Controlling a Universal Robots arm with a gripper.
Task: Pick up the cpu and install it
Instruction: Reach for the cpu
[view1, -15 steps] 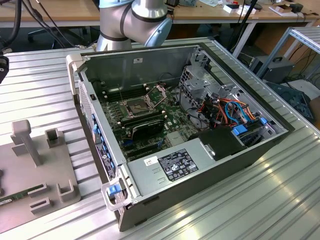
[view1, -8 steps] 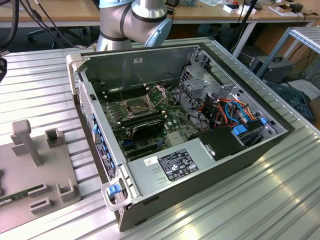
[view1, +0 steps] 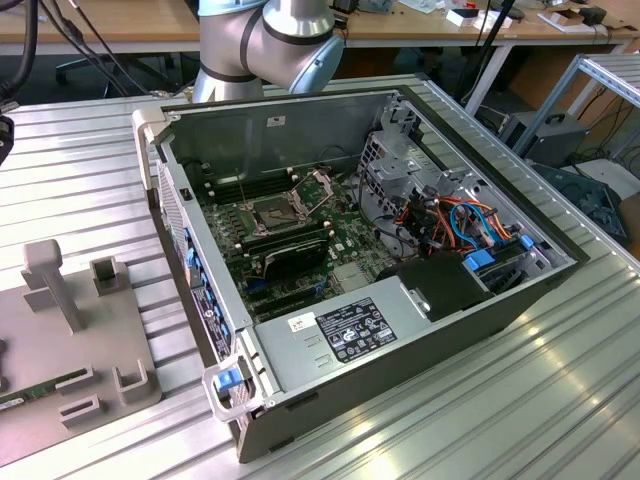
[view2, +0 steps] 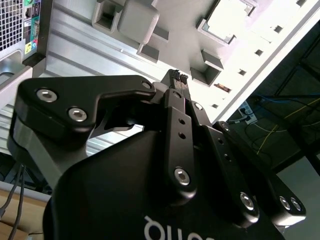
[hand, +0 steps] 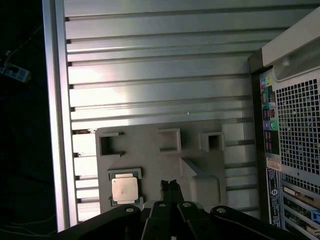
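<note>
The black two-fingered pincer (hand: 170, 186) hangs with its slim fingertips pressed narrowly together and nothing between them, as the second wrist view (view2: 177, 76) also shows. In the first wrist view it hovers over a flat grey plastic fixture plate (hand: 150, 150) with raised square pockets, which lies on the ribbed aluminium table (hand: 150, 75). The cpu (hand: 124, 190), a small flat square chip with a dull silver-grey metal top, sits in a shallow holder on that plate, near the fingertips but apart from them. In the exterior view the silver robot arm (view1: 270, 40) rises behind the open grey metal computer case (view1: 300, 120). Inside the case the square socket frame (view1: 275, 212) has its hinged plate raised.
</note>
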